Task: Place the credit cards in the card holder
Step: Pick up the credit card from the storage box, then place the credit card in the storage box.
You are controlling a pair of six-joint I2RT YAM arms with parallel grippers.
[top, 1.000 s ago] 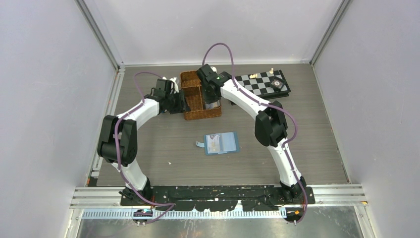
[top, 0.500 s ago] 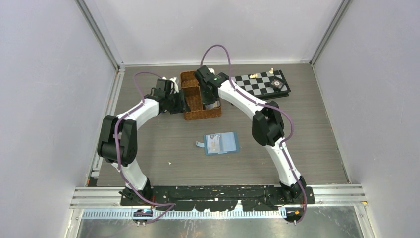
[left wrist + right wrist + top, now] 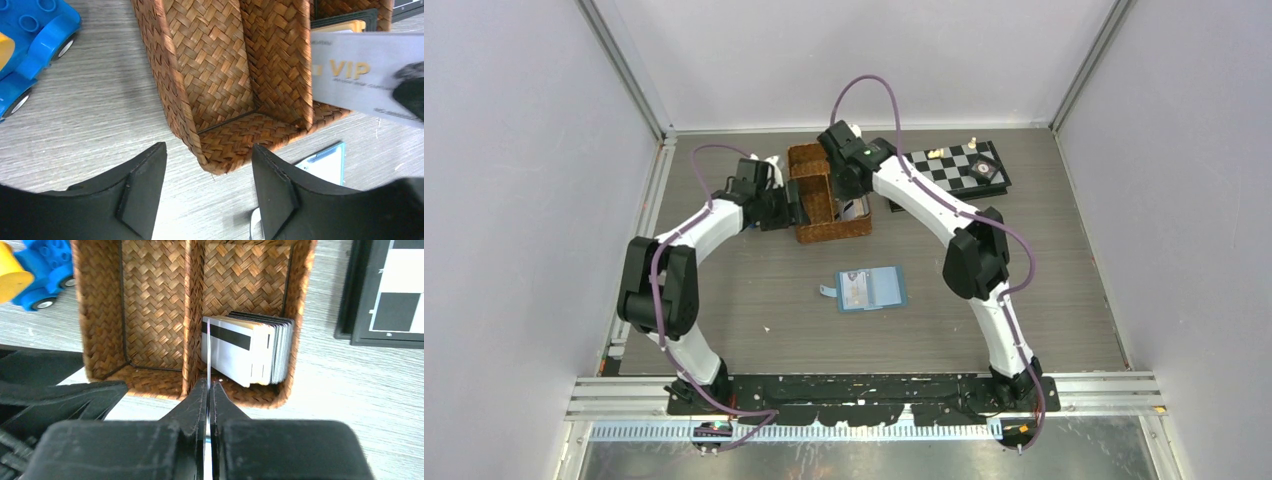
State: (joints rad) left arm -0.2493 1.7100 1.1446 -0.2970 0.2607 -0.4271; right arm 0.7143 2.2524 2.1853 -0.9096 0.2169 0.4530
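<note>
1. Blue toy car [image 3: 35, 40]: standing on the table left of the basket, taking no part.
2. Left gripper [image 3: 207, 152]: jaws now spreading, wider than a second ago. They are straddling the near corner of the wicker basket [image 3: 809, 160] with a gap showing on both sides. It is letting go of the basket wall, holding nothing.
3. Wicker basket, left compartment: lying bare. Right compartment: the remaining credit cards [image 3: 250, 352] are leaning on edge in a stack against the right wall, the front one showing a black stripe.
4. Right gripper [image 3: 207, 387]: fingers have just finished closing and are now pinching the grey VIP card [image 3: 360, 75] by its edge. The wrist is rising compared with the earlier views, and the card appears to be clearing the rim.
5. Card holder [image 3: 871, 288]: lying open and flat on the table, well apart from the basket on its near side, with neither gripper attending it.
6. Chessboard [image 3: 954, 168]: sitting beyond the right arm, uninvolved.
7. Reading: one card is coming out and bracing the basket is no longer needed. Carrying the card to the open holder is likely the next step, with the stack still waiting.
</note>
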